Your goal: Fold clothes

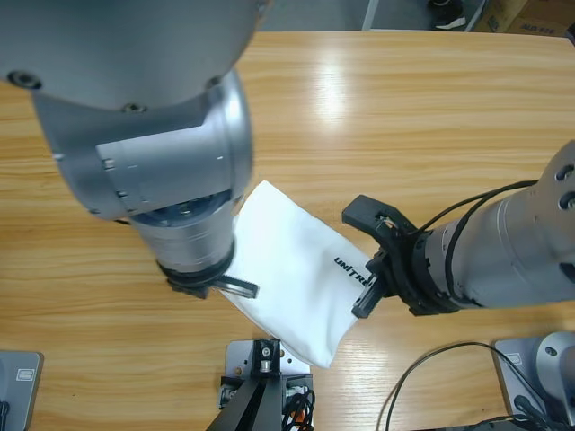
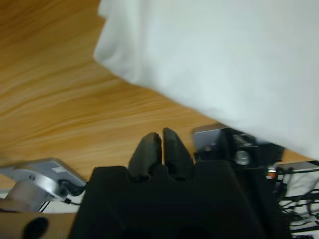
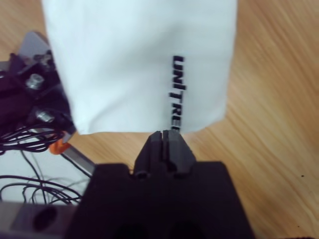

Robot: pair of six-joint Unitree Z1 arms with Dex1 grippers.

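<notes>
Showing lettering, right wrist view's white shirt (image 3: 124,64).

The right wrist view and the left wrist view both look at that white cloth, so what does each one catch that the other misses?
Only the right wrist view shows the black lettering on the folded white shirt, just beyond the right gripper, jaws shut. Only the left wrist view shows the left gripper, apart from the shirt, jaws also shut. Both show the wooden table.

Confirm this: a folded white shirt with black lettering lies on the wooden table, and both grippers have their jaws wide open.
Wrong about the jaws. The white shirt does lie on the table, but the left gripper and right gripper are shut, as each wrist view shows.
</notes>
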